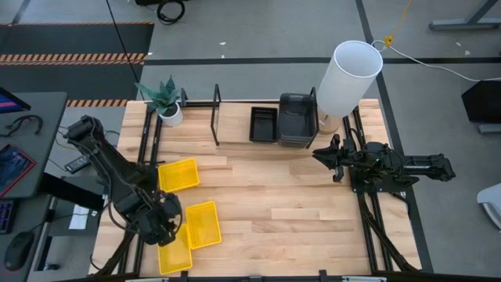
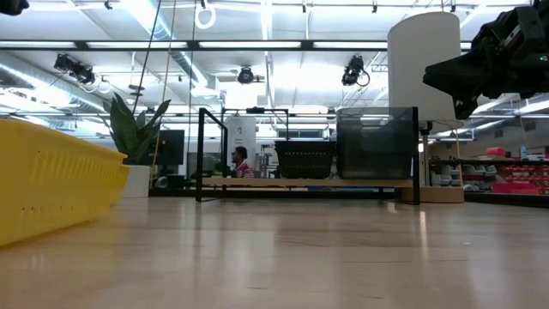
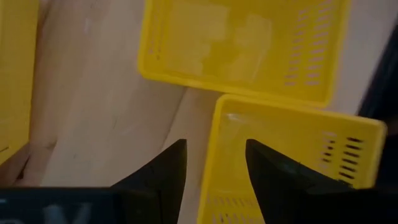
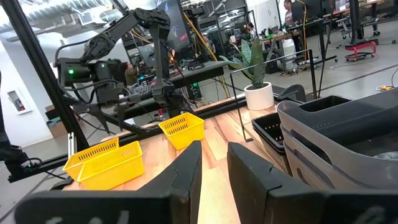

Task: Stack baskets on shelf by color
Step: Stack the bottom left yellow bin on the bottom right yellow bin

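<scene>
Left claw (image 1: 167, 222) hovers low over the near-left of the table (image 1: 290, 211), among three yellow baskets: one (image 1: 178, 175) toward the shelf, one (image 1: 203, 224) beside it, one (image 1: 174, 255) at the table's edge. The shelf (image 1: 235, 129) already carries the black baskets (image 1: 263, 124) and the grey stack (image 1: 297, 119); yellow is judged the step in hand.

At table height, a yellow basket (image 2: 51, 180) fills the left; the shelf (image 2: 309, 182) is far behind.

Left wrist: fingers (image 3: 168, 168) released, straddling a basket's rim (image 3: 273, 155). Next, close and lift.

Right wrist: right claw (image 4: 211, 165), parted and empty, waits near the grey stack (image 4: 339, 134). A potted plant (image 4: 256, 81) and white cylinder (image 1: 350, 77) crowd the shelf ends.
</scene>
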Tool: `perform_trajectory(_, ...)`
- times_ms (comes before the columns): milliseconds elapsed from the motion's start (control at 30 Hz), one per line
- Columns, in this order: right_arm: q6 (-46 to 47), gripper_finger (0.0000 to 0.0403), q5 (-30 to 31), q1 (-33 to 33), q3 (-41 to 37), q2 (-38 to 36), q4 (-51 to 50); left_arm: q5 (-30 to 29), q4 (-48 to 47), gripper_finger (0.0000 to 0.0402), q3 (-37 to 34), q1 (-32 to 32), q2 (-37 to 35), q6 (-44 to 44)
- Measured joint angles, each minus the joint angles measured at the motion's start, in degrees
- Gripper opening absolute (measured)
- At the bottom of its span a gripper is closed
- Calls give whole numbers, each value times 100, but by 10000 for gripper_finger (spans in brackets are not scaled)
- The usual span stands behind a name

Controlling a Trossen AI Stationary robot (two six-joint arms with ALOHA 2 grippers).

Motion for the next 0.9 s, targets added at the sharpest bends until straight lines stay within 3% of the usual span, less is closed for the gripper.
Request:
perform_trajectory(367,0,83,0,-1,0,0,-1,640,-9,172,0,59,1074,583)
perform_trajectory(767,0,83,0,-1,2,0,1,886,27,169,0,105,1411,651)
perform_trajectory(900,0,83,0,-1,2,0,1,917,26,142,0,192,1414,775)
